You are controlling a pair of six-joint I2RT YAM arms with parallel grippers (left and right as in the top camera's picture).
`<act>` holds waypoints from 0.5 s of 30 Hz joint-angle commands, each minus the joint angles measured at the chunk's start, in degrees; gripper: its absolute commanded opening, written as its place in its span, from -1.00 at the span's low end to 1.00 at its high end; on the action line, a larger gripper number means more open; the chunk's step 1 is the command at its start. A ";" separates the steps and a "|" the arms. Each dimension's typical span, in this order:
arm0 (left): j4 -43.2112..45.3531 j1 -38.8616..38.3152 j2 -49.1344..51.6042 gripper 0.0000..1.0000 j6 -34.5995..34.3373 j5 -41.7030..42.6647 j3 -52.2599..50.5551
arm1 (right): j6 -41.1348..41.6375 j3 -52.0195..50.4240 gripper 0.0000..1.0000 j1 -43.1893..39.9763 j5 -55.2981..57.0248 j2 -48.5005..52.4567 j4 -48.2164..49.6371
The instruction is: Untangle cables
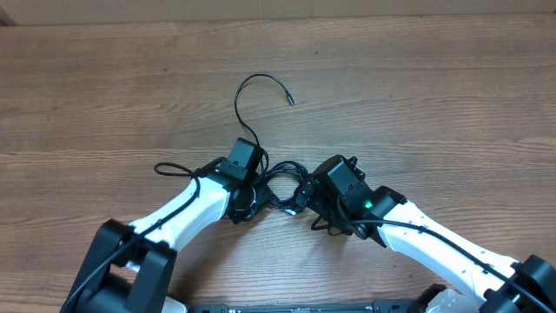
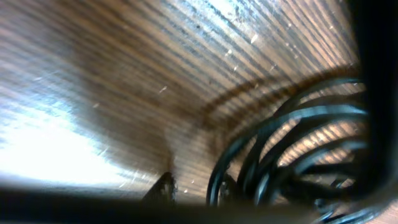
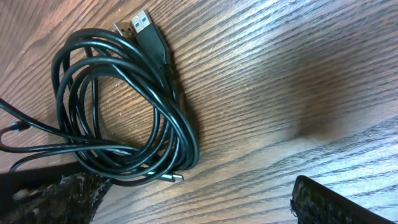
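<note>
The cables (image 1: 280,183) lie bunched in a small black coil on the wood between my two grippers. One strand arcs up the table to a plug tip (image 1: 291,102), and a small loop (image 1: 169,168) of my left arm's own cable sticks out to the left. In the right wrist view the coil (image 3: 124,106) shows a blue USB plug (image 3: 143,25) and a small metal tip (image 3: 174,178). My right gripper (image 3: 196,199) stands wide open just to the right of the coil, its left finger (image 3: 56,193) at the coil's edge. My left gripper (image 1: 250,184) sits low over the coil (image 2: 298,143); its blurred fingertips (image 2: 165,186) stand close together beside a strand.
The wooden table (image 1: 434,87) runs wide on all sides. The white arm links (image 1: 182,209) and their thicker black cables (image 1: 434,239) come in from the near edge.
</note>
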 commanded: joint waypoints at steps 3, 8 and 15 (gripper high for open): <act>-3.04 0.02 -11.56 0.15 1.92 -6.49 -0.48 | -0.20 -0.37 0.98 0.22 1.60 0.22 -0.09; -2.89 -0.15 -14.49 0.35 1.49 -6.01 -0.50 | -0.20 -0.37 0.96 0.22 1.60 0.22 -0.11; -2.89 -2.99 -10.64 0.21 0.00 -5.84 -0.55 | -0.09 -0.37 0.79 -0.04 2.93 0.20 -2.49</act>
